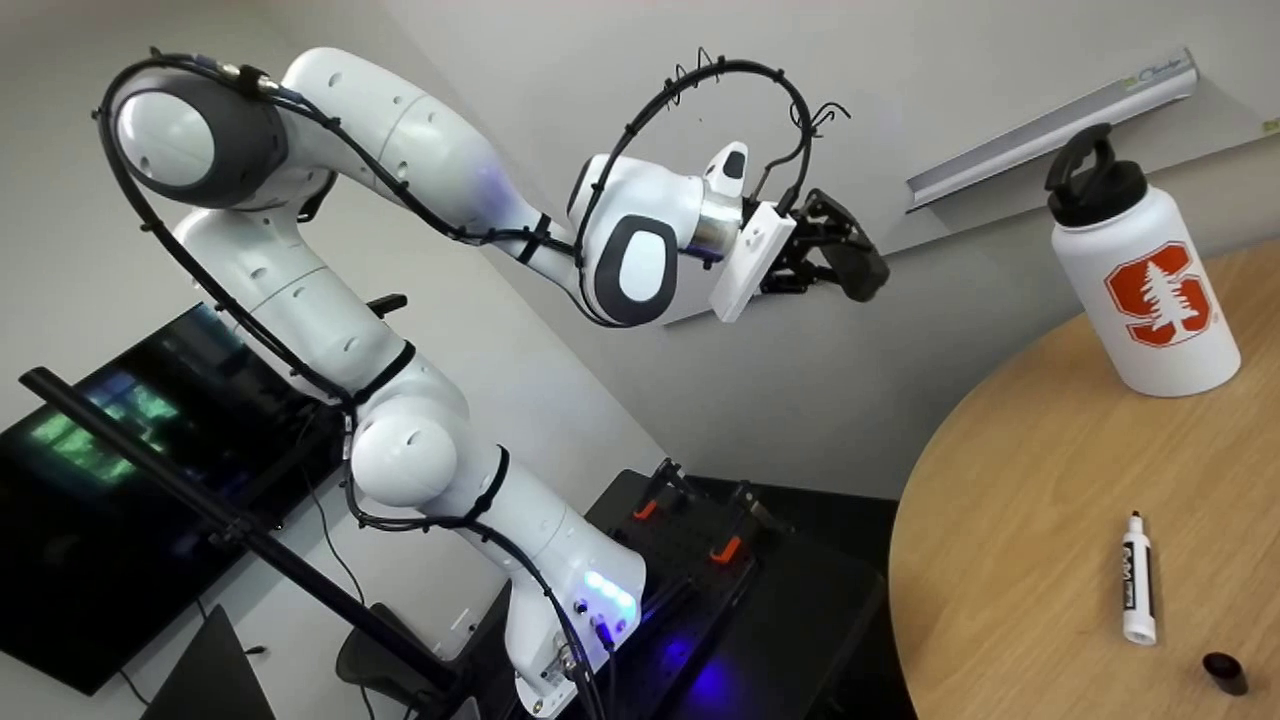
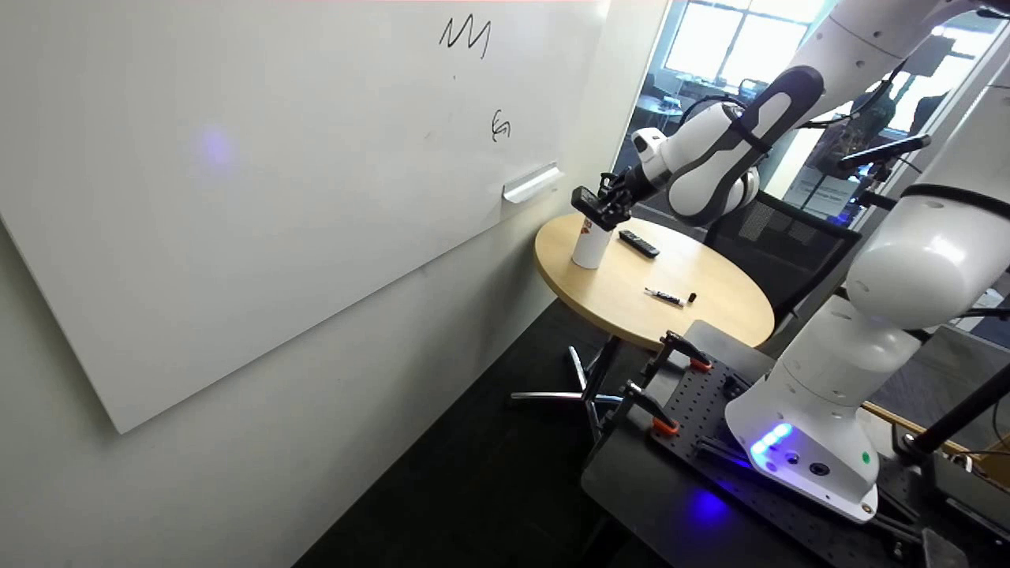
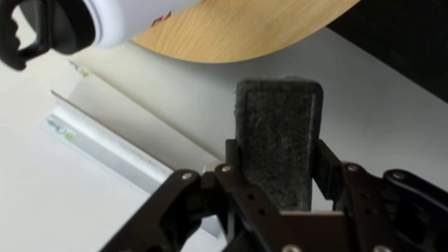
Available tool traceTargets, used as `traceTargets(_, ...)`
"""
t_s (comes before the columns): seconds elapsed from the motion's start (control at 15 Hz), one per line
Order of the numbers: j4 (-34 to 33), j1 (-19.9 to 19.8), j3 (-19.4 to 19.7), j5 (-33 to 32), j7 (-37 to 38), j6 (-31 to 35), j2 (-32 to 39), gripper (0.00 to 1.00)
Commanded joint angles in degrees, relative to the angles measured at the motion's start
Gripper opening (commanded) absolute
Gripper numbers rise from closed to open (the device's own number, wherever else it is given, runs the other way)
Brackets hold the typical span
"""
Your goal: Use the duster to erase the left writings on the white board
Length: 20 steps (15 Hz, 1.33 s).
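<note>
The duster [image 3: 280,129] is a black block held lengthwise between my gripper's [image 3: 276,154] fingers, its far end sticking out. My gripper is shut on it in mid-air, in both exterior views [image 1: 828,240] [image 2: 614,201]. The duster also shows there [image 1: 860,268] [image 2: 588,203]. The white board [image 2: 276,197] covers the wall; the duster appears apart from it, near the height of its lower edge. The left writings [image 2: 465,33], a black zigzag, are high on the board, above the duster. In an exterior view the zigzag [image 1: 703,55] is partly behind the arm's cable.
A curly scribble [image 2: 500,126] is below the zigzag. A silver tray [image 2: 533,185] juts from the board. A white bottle [image 1: 1150,290] stands on the round table [image 1: 1000,500] near the gripper. A marker [image 1: 1137,580], its cap [image 1: 1225,673] and a remote [image 2: 639,244] lie there.
</note>
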<state>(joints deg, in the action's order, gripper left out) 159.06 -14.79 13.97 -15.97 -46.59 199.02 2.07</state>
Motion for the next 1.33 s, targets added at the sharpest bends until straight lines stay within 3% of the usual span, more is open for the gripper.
traceTargets(0.0, -0.32, 0.59, 0.18, -0.2, 0.55, -0.44, -1.34, 0.53)
traceTargets(0.33, -0.44, 0.71, 0.02, 0.46, 0.65, -0.38, -2.5, 0.53)
traceTargets(0.4, -0.44, 0.69, 0.04, 0.47, 0.64, -0.38, -2.5, 0.28)
traceTargets(1.2, -12.95, 7.4, -8.57, -5.93, 0.29, -0.41, -12.02, 0.28)
traceTargets(1.27, -10.93, 6.77, -7.89, -4.23, 0.16, -0.33, -11.45, 0.28)
